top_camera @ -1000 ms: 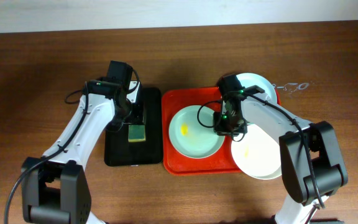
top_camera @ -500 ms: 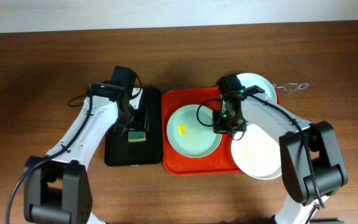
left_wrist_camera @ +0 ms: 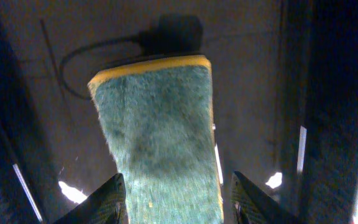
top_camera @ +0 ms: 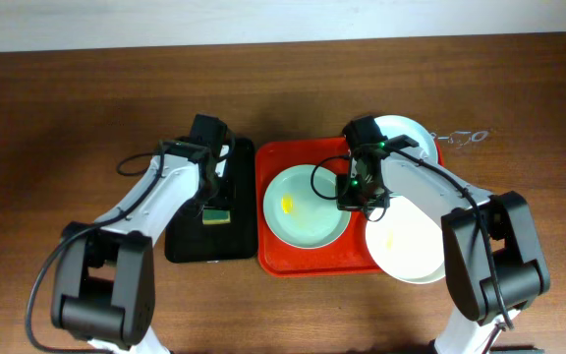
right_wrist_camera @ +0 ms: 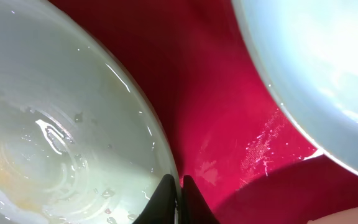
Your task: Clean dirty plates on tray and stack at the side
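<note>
My right hand (right_wrist_camera: 177, 190) pinches the rim of the plate (top_camera: 298, 221) by the red tray's (top_camera: 293, 261) left edge; my left hand (left_wrist_camera: 179, 194), half open, straddles the sponge (left_wrist_camera: 157, 124).

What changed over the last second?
Left gripper lowered and now sits open astride the sponge. Right gripper pinched shut on the left plate rim. Sponge, tray and other two plates stayed put.

Red tray (top_camera: 288, 259), yellow-smeared pale plates (top_camera: 308, 214), green-yellow sponge (top_camera: 217, 213).
</note>
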Controlling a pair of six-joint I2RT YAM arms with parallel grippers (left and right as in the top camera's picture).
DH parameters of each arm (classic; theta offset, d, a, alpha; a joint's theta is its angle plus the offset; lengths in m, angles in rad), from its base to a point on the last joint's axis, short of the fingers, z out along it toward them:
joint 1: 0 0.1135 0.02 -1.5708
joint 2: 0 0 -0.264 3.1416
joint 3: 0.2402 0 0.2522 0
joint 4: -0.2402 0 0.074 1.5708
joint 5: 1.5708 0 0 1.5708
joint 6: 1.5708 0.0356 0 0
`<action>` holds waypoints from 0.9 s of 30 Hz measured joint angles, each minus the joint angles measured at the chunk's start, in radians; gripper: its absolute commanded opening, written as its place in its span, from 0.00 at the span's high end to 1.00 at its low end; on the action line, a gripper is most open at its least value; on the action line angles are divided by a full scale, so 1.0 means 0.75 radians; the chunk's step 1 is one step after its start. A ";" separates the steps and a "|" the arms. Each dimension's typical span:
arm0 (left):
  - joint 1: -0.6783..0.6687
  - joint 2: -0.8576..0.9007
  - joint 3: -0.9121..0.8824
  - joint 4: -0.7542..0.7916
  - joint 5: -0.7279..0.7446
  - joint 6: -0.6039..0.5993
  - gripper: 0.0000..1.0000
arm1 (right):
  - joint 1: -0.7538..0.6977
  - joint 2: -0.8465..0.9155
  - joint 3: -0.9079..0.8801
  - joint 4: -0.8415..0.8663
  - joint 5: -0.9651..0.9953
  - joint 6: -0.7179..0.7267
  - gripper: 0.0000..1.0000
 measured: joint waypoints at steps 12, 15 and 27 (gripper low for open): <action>0.000 0.063 -0.002 0.062 -0.021 -0.010 0.44 | 0.000 0.000 0.000 0.000 -0.001 0.000 0.96; 0.000 0.063 -0.002 0.042 -0.040 -0.010 0.51 | 0.000 0.000 0.000 0.000 -0.001 -0.001 0.95; -0.001 0.068 -0.002 0.012 -0.060 -0.022 0.47 | 0.000 0.000 0.000 0.000 -0.001 0.000 0.96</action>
